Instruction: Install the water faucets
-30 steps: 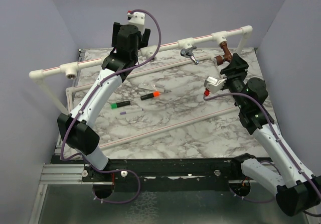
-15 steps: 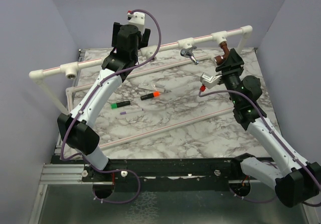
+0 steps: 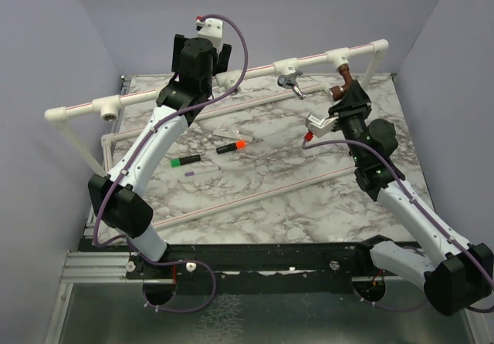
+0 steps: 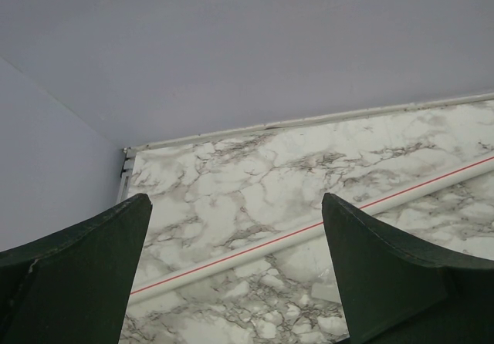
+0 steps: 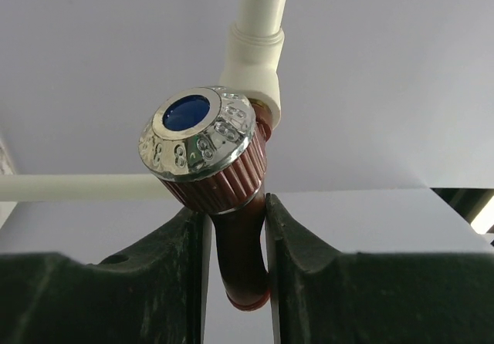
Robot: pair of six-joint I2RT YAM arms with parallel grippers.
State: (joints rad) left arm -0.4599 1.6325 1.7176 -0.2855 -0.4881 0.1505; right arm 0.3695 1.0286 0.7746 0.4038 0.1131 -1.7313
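- Just now the right gripper (image 3: 345,96) has moved up and left in the top view. A second ago it was already at the copper faucet (image 3: 340,84) with its jaws open; now they have closed on it, at the upper right of the frame.
- The forearm behind it has leaned in leftward with that move (the base has not shifted).
- In the right wrist view the jaws are clamped on the faucet's brown spout. Both fingers (image 5: 174,259) touch it just below the knob (image 5: 199,134), the chrome one with the blue cap at mid-frame.
- Above the knob the faucet meets a white tee (image 5: 255,66). How far it is screwed in I cannot tell.
- This looks like a grip taken in order to turn or seat the copper faucet in its tee, so that step seems under way rather than done.
- The chrome faucet (image 3: 291,83) hangs under the next tee to the left, where it was a second ago, and looks already mounted.
- The left gripper (image 4: 235,205) has not moved. Its jaws stand wide apart with nothing between them, and its wrist view shows only the marble table (image 4: 231,166) and a thin pipe (image 4: 309,230).
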